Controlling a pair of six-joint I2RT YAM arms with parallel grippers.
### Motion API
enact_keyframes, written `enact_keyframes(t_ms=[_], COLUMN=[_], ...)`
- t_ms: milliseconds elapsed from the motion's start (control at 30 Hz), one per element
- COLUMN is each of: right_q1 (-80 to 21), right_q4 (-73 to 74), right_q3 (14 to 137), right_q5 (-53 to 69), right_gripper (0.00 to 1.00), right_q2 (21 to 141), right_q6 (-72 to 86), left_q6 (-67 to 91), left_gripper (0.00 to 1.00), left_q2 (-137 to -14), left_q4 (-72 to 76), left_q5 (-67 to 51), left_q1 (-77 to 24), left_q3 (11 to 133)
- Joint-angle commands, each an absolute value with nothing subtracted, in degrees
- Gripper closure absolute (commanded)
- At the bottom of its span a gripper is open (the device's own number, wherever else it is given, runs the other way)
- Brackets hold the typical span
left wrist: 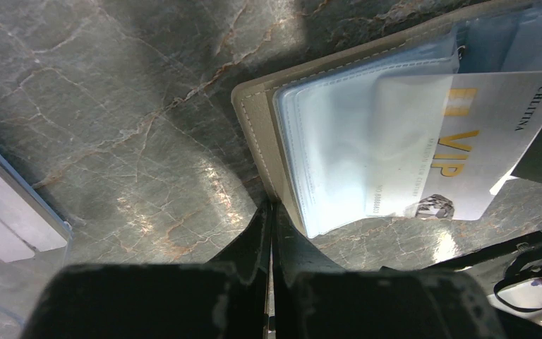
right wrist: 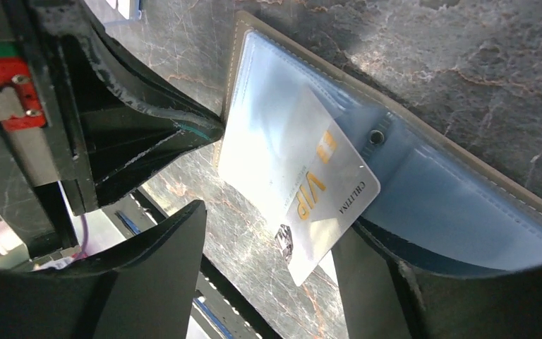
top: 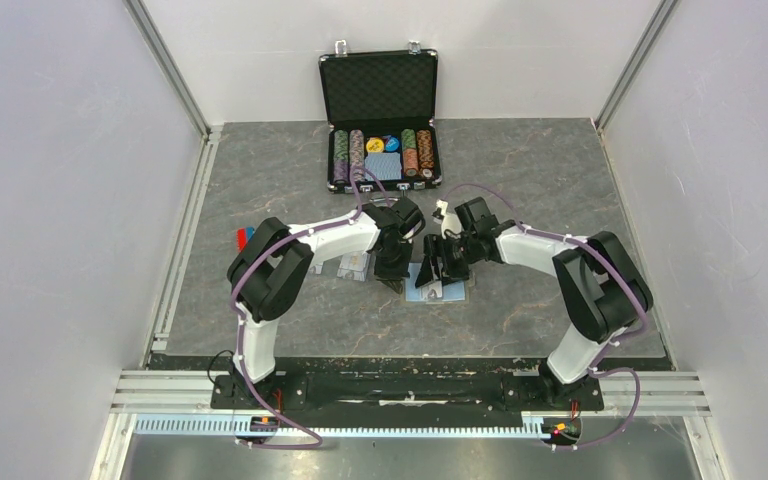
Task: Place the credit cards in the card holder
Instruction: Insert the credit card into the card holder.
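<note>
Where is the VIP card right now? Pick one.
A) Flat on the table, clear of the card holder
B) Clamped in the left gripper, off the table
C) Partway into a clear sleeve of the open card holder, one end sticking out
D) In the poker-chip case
C: in the right wrist view the VIP card has its upper part under the clear sleeve of the open card holder, and its lower end juts past the holder's edge.

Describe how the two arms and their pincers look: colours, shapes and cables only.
Both arms, left and right, have white links joined by bulky black joints, and a thin purple cable loops along each. The left pincer and the right pincer are matte black wedges, scuffed pale along the edges.
</note>
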State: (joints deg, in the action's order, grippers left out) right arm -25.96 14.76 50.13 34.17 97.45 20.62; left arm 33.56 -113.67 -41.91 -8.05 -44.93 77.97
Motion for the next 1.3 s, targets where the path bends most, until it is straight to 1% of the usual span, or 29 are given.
enact_keyframes(t_ms=[0, 100, 200, 367, 433, 633, 800, 967, 1100, 1267], right_q1=[-26.05, -26.39, -26.35, -26.42, -26.38, -26.43, -26.62, -27.78, -29.01, -29.71], right_q4=[21.93, 23.04, 24.59, 26.11, 25.48, 21.60, 19.38, 18.85, 17.68, 15.90], right_q3=[51.49, 52.22, 53.06, 53.52, 53.14, 51.59, 51.83, 53.64, 54.90, 54.81], right_q5=[24.66, 23.65, 22.19, 19.43, 20.49, 24.87, 28.11, 29.93, 31.84, 33.33], right_gripper=[0.31, 0.26, 0.23, 0.21, 0.22, 0.34, 0.57, 0.70, 0.77, 0.80], right_q2=[95.59, 94.10, 93.18, 92.36, 92.87, 96.05, 97.76, 99.00, 99.97, 100.38], right_q6=[15.73, 15.26, 14.62, 13.68, 13.78, 15.10, 16.23, 16.82, 18.27, 19.80], left_q6=[33.31, 33.17, 33.19, 33.06, 33.01, 32.97, 32.98, 32.98, 33.05, 33.23], left_gripper=[0.98, 0.98, 0.98, 0.98, 0.98, 0.98, 0.98, 0.98, 0.98, 0.98], left_q2=[-116.21, -116.48, -116.50, -116.52, -116.50, -116.51, -116.64, -116.77, -116.88, -116.47], left_q4=[-42.27, -42.32, -42.33, -42.36, -42.36, -42.36, -42.28, -42.31, -42.36, -42.29], left_q5=[-6.53, -6.57, -6.56, -6.53, -6.60, -6.89, -7.18, -7.23, -7.14, -6.94], left_q1=[-45.35, -45.35, -45.37, -45.35, -45.35, -45.37, -45.44, -45.53, -45.53, -45.53], left_q3=[78.31, 78.14, 78.13, 78.05, 78.05, 78.05, 78.22, 78.38, 78.57, 78.66])
